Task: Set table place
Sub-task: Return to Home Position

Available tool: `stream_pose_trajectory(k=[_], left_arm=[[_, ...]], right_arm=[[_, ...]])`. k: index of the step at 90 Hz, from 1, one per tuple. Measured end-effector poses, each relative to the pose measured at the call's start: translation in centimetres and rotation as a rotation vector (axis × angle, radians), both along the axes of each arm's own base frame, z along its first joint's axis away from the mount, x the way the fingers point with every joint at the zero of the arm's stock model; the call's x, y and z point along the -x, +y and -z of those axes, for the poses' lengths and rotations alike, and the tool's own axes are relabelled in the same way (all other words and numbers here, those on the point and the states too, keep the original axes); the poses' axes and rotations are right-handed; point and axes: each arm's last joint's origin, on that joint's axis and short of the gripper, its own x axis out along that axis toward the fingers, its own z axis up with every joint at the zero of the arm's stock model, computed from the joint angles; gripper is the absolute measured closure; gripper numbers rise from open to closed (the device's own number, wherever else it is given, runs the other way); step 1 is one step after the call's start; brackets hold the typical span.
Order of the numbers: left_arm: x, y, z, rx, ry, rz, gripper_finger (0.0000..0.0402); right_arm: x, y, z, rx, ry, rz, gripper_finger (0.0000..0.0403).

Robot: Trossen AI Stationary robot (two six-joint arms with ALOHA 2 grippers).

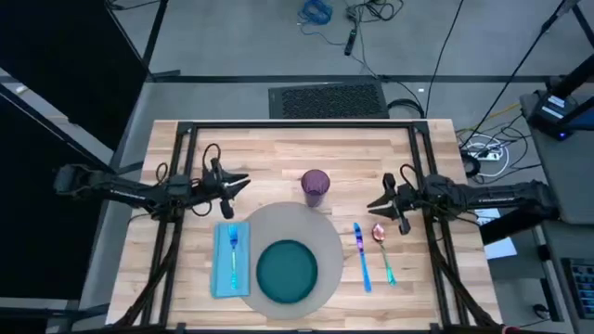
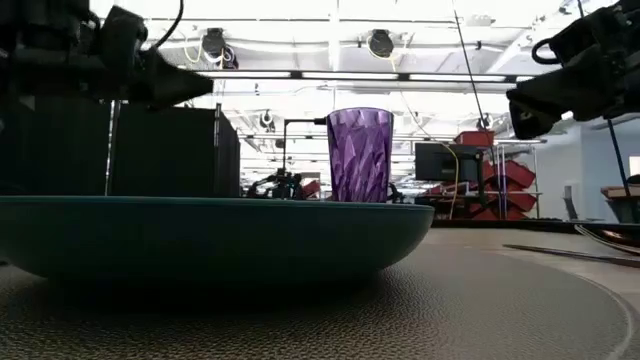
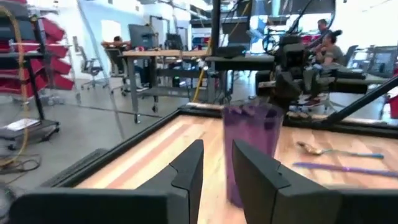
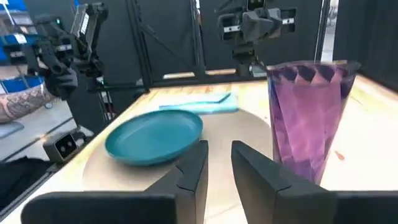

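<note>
Place setting, judged complete, on the table [image 1: 269, 148]. Landmark: purple cup [image 1: 315, 186], upright, at the edge of the round grey mat [image 1: 278, 221], held by nothing. Teal plate [image 1: 287, 270]: on the mat, below the cup in the high view. Light blue napkin [image 1: 223, 269] with blue fork [image 1: 233, 250] lying on it: on the left-arm side of the cup, beside the plate. Blue knife [image 1: 362, 258] and pink-bowled spoon [image 1: 382, 246]: on the right-arm side of the cup, side by side, just off the mat, long axes running roughly parallel to the fork. Left gripper [image 1: 243, 182]: raised above the table on the cup's left-arm side, pointing at the cup, clear of it, fingers parted by a narrow gap, empty. Right gripper [image 1: 373, 204]: raised on the cup's right-arm side, pointing at the cup, clear of it, over bare wood near the spoon's bowl, fingers likewise parted, empty. Governing relation: the cup stands between the two grippers, about equally near each, the right perhaps a little nearer. Judgement: each arm's retreat to rest runs straight back, away from the cup, so nothing lies in the path; the spoon under the right gripper is the only piece close enough to be disturbed.
</note>
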Motion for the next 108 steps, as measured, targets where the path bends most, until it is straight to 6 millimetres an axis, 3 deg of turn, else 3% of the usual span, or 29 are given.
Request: stream_pose_trajectory(k=[20,58,108], left_arm=[[1.7,-0.2,-1.3,-0.031,-0.070,0.075,0.0332],[4.7,-0.3,-0.1,-0.013,0.035,0.094,0.0332],[4.6,-0.3,0.1,-0.037,0.062,0.087,0.0332]], right_arm=[[0.0,0.0,0.0,-0.022,0.006,0.003,0.0339],[0.0,0.0,0.1,0.024,0.009,-0.001,0.0339],[0.0,0.0,0.3,0.013,0.031,-0.002,0.0339]])
